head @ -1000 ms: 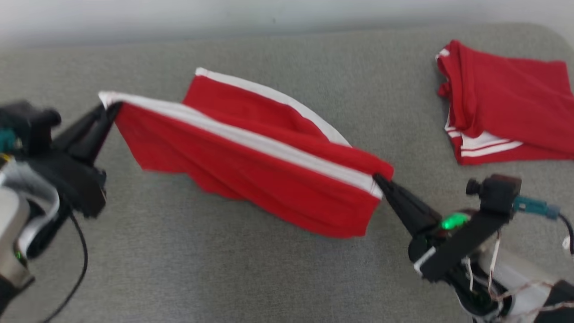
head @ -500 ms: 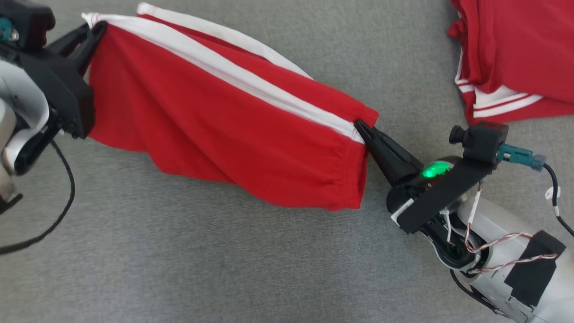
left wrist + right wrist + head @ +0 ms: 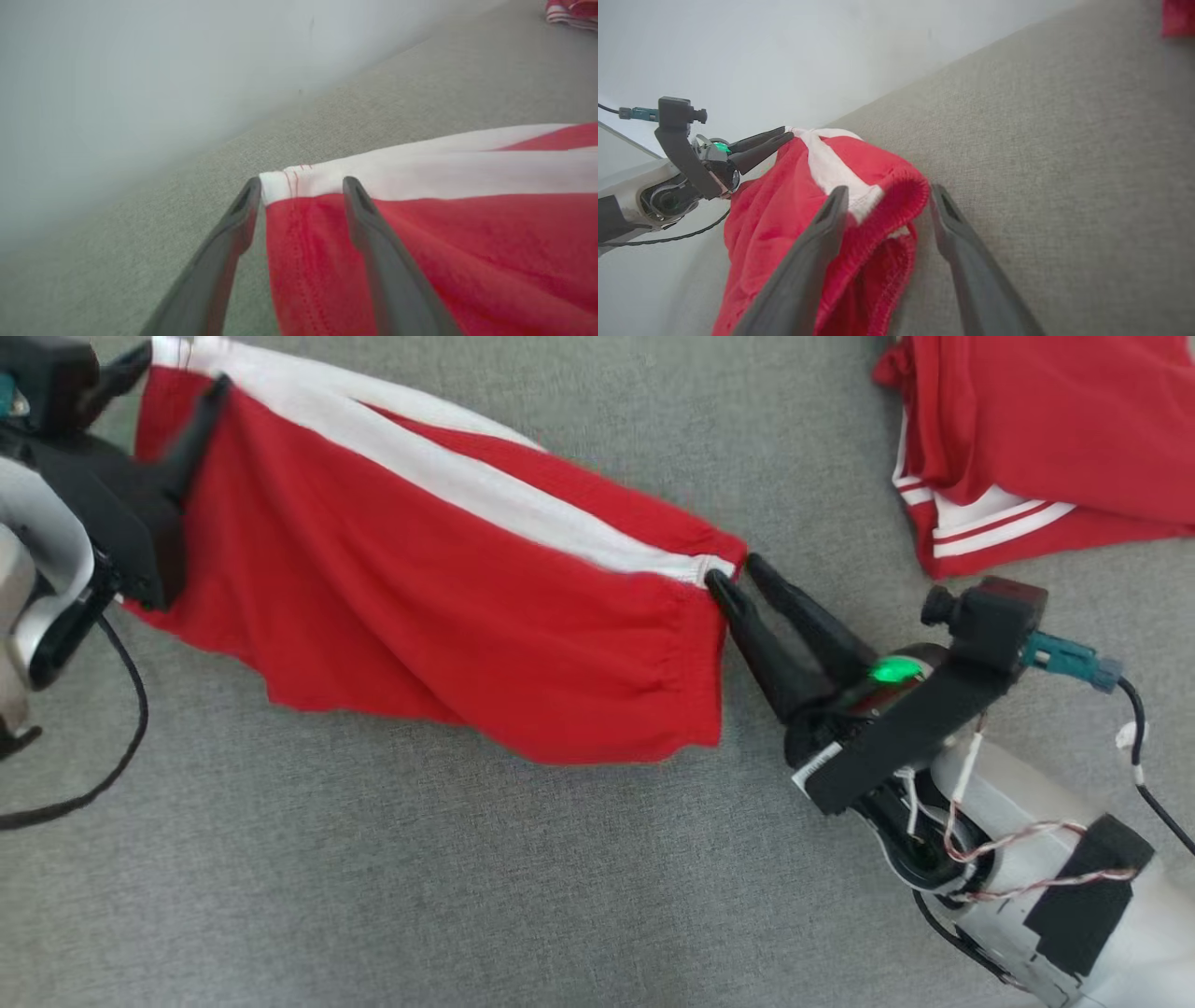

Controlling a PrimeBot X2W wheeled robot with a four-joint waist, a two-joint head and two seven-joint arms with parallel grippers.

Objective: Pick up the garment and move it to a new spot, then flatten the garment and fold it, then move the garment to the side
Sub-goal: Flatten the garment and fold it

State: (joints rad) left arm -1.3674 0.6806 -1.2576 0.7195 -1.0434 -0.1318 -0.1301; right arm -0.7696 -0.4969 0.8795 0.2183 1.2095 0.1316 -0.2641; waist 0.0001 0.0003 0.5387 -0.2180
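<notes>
Fingers (image 3: 761,649) of both outstretched arms (image 3: 1027,859) stand parted around garment (image 3: 420,616) corners, apparently loose.

Bright, even, diffuse light; a faint shadow lies under the red shorts (image 3: 420,616) at 6 o'clock. Wrist views are soft: the wall (image 3: 93,70) at 10 o'clock and the left tool fingers (image 3: 224,261) are blurred.

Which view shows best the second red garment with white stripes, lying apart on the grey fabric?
The head view: the second red garment with white stripes lies at its upper right, stripes clear. The left wrist view catches a small striped edge in its top right corner; the right wrist view, a blurred red patch there.
</notes>
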